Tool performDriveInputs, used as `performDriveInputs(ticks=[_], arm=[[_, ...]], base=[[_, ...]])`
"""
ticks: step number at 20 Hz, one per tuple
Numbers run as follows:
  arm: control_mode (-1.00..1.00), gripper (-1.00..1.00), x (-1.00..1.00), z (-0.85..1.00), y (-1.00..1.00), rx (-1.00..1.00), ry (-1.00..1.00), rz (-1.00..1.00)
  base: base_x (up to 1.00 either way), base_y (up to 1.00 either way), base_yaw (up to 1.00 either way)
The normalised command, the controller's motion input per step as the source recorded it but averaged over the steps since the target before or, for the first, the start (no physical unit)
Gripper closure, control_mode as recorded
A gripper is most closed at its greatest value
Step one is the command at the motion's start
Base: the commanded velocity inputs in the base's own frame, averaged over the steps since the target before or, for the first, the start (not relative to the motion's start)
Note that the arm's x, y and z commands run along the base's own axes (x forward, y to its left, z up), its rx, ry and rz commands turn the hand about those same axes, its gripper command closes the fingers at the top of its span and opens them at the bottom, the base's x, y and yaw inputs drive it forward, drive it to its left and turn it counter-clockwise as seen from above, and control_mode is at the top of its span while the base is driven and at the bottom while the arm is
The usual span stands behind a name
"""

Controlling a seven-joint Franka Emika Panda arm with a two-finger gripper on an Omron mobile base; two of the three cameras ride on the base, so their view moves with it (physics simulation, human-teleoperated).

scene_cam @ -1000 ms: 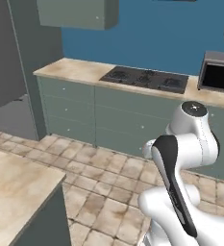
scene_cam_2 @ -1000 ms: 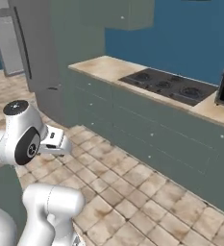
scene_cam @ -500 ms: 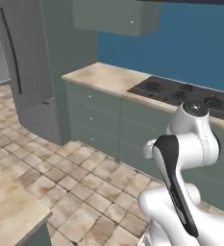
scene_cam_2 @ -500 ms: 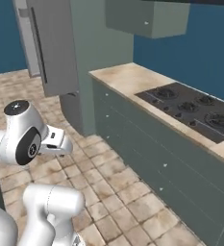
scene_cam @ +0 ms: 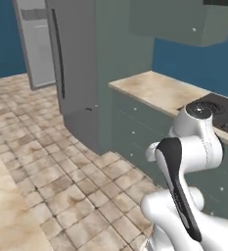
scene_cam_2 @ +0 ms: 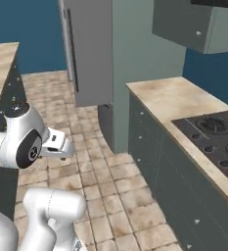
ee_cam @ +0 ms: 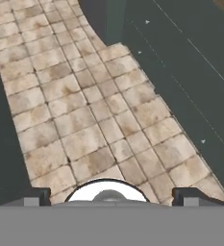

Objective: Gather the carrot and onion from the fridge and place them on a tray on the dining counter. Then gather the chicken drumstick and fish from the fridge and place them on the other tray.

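Fridge (scene_cam: 71,68) open, tall grey door with dark vertical handle, standing at end of cabinet run; also seen in right base view (scene_cam_2: 88,49). Carrot, onion, drumstick, fish not visible; cannot tell where inside. Tool (ee_cam: 108,194) open, fingertips (ee_cam: 34,196) wide apart, nothing between them, pointing down at tiled floor (ee_cam: 84,120). Tool folded low beside arm (scene_cam_2: 57,144). Beige surface (scene_cam: 159,90) beside fridge, stove (scene_cam_2: 216,130) set into it farther along. Dark cabinet fronts (ee_cam: 190,72) along floor edge.
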Motion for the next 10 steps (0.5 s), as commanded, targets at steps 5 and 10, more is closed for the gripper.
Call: performDriveInputs(ticks=[5, 10], arm=[[1.00, -1.00, 0.00, 0.00, 0.00, 0.00, 0.00, 0.00], [1.00, -1.00, 0.00, 0.00, 0.00, 0.00, 0.00, 0.00]], base=[[0.70, -0.37, 0.43], [0.76, -0.26, 0.41]])
